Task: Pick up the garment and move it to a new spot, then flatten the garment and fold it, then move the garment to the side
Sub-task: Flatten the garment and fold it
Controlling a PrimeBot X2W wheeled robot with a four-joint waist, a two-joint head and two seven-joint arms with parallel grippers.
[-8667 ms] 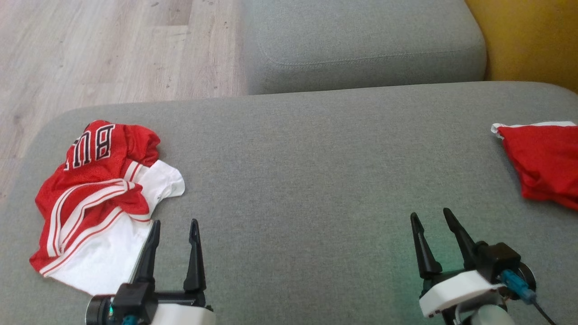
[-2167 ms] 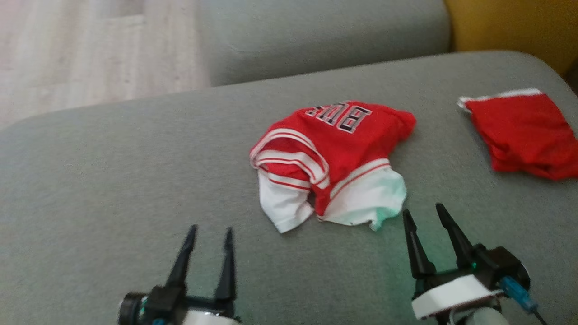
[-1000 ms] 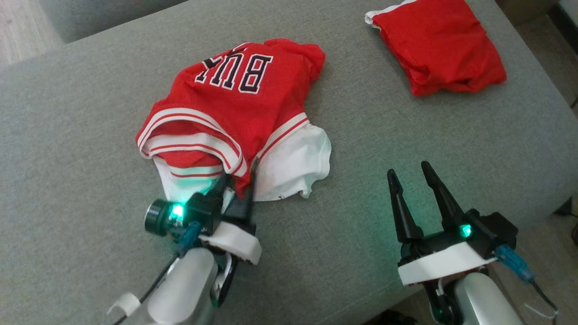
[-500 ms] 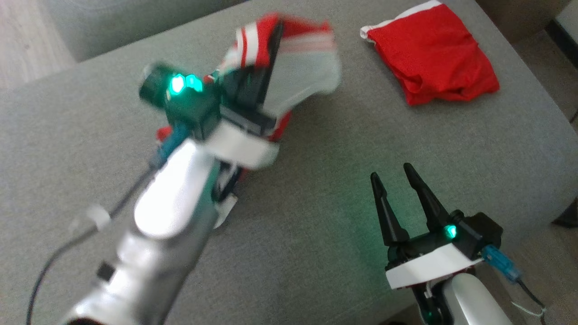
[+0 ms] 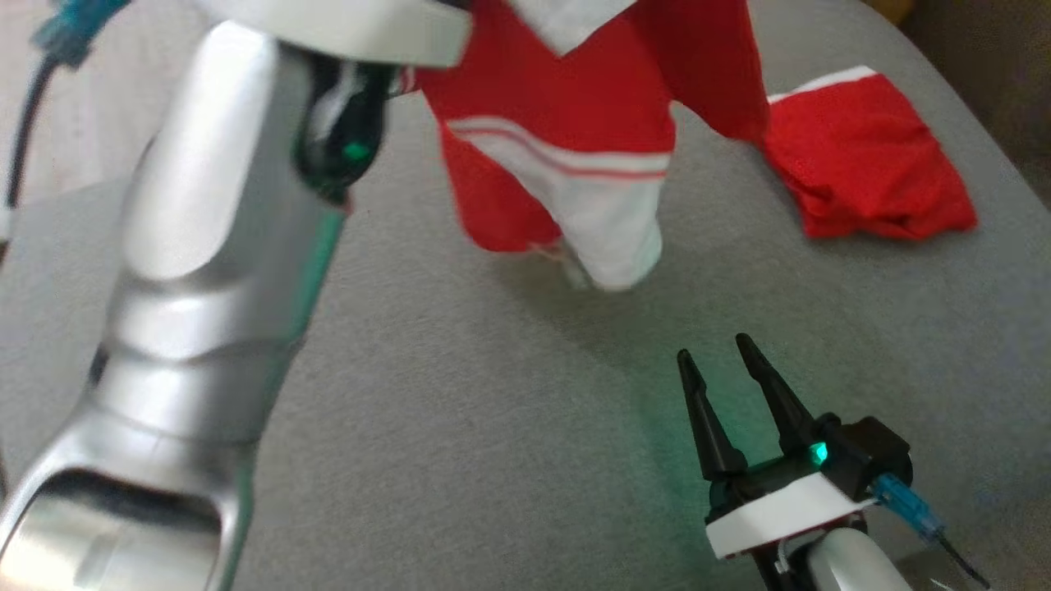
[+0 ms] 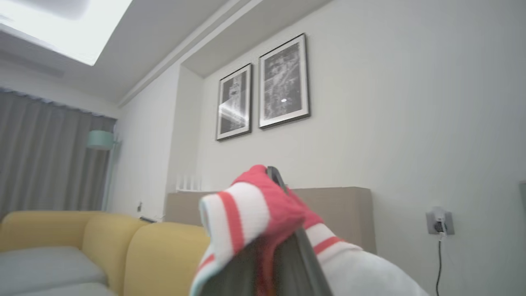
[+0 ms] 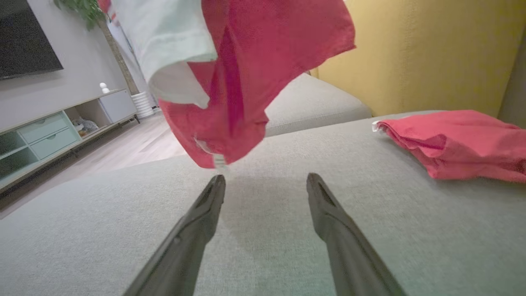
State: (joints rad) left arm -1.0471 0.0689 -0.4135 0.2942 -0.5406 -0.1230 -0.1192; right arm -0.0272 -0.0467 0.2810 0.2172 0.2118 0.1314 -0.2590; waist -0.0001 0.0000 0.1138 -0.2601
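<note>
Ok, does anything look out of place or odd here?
Nothing damaged. The jersey hangs bunched from the shut left tool; a second red garment lies folded near the right edge of the sofa.

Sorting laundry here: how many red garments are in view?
2. A red-and-white jersey hangs over the sofa, clamped in the left pincer; a second red garment lies on the sofa to the right. The left arm may hide more.
</note>
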